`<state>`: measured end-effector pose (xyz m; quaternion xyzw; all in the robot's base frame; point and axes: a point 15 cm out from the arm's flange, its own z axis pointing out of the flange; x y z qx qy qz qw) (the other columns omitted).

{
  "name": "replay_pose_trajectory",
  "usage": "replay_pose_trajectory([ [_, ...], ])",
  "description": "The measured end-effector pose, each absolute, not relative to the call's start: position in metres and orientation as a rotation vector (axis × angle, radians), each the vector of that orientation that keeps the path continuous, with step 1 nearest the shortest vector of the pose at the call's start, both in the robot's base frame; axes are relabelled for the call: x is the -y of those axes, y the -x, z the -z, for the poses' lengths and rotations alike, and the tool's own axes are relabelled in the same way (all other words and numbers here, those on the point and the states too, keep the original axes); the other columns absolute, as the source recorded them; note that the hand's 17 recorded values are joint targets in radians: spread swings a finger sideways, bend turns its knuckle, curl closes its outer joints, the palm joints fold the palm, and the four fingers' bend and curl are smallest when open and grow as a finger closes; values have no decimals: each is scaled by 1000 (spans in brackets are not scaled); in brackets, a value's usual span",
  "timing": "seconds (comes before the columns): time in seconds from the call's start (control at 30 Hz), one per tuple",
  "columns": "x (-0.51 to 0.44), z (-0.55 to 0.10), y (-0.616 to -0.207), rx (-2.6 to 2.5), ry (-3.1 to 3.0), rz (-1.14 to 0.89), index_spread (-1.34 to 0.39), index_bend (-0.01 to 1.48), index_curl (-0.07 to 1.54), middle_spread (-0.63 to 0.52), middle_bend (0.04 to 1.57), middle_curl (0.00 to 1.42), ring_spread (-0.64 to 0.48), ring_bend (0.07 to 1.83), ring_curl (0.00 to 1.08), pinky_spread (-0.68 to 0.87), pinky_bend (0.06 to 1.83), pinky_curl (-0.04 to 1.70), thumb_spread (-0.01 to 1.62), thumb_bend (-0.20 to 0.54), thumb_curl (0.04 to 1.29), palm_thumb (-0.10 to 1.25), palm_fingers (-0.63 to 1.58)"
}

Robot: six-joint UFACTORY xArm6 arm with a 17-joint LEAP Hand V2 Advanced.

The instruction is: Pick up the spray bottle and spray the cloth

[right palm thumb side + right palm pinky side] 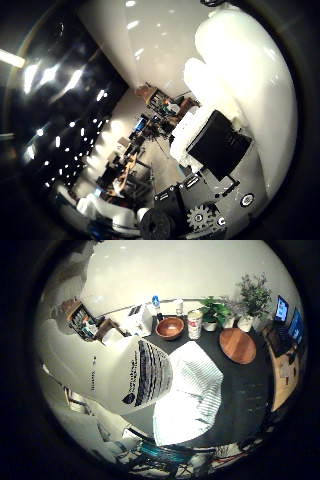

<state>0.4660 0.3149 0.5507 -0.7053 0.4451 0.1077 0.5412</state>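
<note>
The white spray bottle (115, 365) with a black label lies close against my palm, above the dark table (248, 390). In the right thumb side palm view its white body (245, 80) fills one side. The right hand (185, 215) shows as black and geared parts beside the bottle, with its fingers round it. A white striped cloth (195, 390) lies spread on the table just beyond and below the bottle.
At the table's far side stand a wooden bowl (170, 327), a can (194, 323), a white box (135, 320), three potted plants (250, 298), a round wooden board (237, 345) and a laptop (285, 315).
</note>
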Motion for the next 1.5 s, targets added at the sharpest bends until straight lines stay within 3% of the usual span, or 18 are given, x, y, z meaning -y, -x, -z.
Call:
replay_pose_trajectory([
  [0.97,-420,-454,-538,-987,1618,-530,-230,1173,820,-215,1198,1005,-316,1215,1043,-217,1042,1482,1271,-8,572,987,1072],
  [1.5,-444,-426,-517,-939,1630,-679,-234,1166,829,-215,1204,1003,-315,1219,1041,-215,1039,1492,1287,-8,573,980,1067],
])
